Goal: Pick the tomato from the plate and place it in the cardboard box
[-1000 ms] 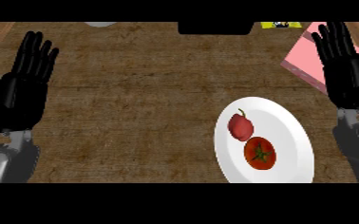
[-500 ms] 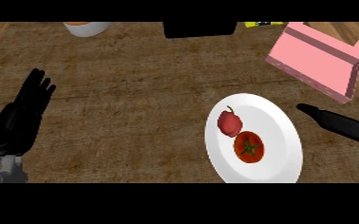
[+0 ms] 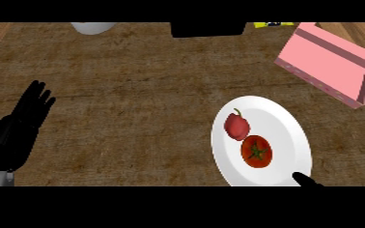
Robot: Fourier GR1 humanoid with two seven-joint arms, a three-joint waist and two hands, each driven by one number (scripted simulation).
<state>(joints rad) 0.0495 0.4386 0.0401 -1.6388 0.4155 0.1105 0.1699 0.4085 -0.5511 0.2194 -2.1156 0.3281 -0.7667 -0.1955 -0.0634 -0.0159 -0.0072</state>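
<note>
The tomato (image 3: 257, 152) lay on the white plate (image 3: 285, 121), touching a red pepper (image 3: 237, 124); it was not yet picked. Your right hand (image 3: 305, 179) showed only a tip at the plate's lower rim, so its fingers could not be judged. The pink cardboard box (image 3: 324, 63) sat beyond the plate on the worktop (image 3: 143, 87). Your left hand (image 3: 25, 123) rested at the left edge, fingers straight and spread. Grasp, carry and placement all remained.

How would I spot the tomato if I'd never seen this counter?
Find the white plate at the right of the wooden counter. Two red things lie on it: the tomato is the nearer, rounder one with a green star-shaped stem, touching a darker, pinkish fruit.
</note>
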